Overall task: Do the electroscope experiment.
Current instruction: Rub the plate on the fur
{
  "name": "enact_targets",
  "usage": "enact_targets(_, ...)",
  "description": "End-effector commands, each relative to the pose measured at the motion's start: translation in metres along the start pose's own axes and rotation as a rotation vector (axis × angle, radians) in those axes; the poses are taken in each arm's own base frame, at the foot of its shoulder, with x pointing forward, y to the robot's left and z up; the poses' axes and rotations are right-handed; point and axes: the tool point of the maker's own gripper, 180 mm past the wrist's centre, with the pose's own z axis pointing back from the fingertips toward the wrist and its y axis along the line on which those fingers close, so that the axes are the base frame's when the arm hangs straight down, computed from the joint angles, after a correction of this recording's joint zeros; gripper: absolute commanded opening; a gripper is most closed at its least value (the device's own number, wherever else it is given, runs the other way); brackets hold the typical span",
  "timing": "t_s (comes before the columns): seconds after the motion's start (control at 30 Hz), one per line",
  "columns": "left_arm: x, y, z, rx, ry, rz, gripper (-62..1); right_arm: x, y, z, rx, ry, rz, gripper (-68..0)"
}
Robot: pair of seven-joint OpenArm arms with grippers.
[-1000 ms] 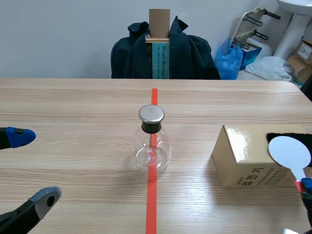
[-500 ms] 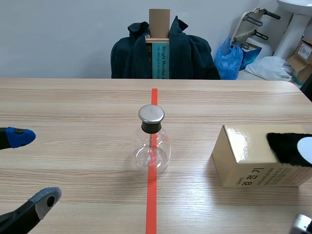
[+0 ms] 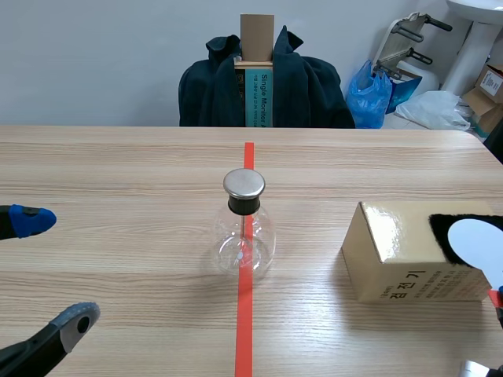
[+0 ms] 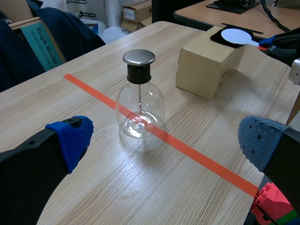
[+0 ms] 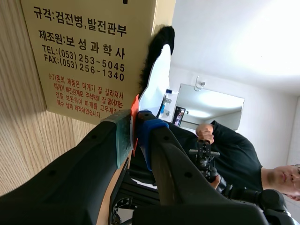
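Note:
A clear glass flask [image 3: 244, 230] with a metal cap and a thin rod inside stands on the red tape line at the table's middle. My left gripper [image 3: 53, 269] is open at the near left, well apart from the flask [image 4: 139, 101]. A tan cardboard box [image 3: 401, 255] sits at the right with a black fur pad [image 3: 460, 224] on top. A white round paddle [image 3: 481, 242] lies over the fur. My right gripper [image 5: 133, 131] is shut on the paddle's red handle [image 5: 135, 117], beside the box [image 5: 89, 56].
A chair draped with a dark jacket [image 3: 267, 82] stands behind the table's far edge. Bags and boxes [image 3: 440, 94] lie on the floor at the back right. A red and green block [image 4: 274, 208] shows under my left gripper's right finger. A person [image 5: 234, 154] is behind my right arm.
The white paddle slid right across the fur, almost out of the scene view, then came partway back left. The left gripper and the flask stayed where they were.

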Motion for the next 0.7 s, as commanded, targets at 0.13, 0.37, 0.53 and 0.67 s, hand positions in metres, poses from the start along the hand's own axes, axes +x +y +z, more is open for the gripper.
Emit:
enact_targets(0.13,0.006,0.001,-0.001,0.005,-0.026,0.002,1.4,-0.003,-0.015,-0.003,-0.070,-0.004,0.022,-66.9)
enact_targets(0.37,0.000,0.005,-0.003,0.010,0.009,-0.010,1.4,-0.013,-0.019,-0.004,-0.076,0.022,0.030,-66.9)
enact_targets(0.53,-0.007,0.010,-0.003,0.018,0.044,-0.020,1.4,-0.039,-0.053,-0.013,-0.162,0.072,0.011,-66.9)
enact_targets(0.67,-0.008,0.010,-0.003,0.017,0.046,-0.020,1.4,-0.058,-0.105,-0.024,-0.296,0.097,-0.013,-66.9)
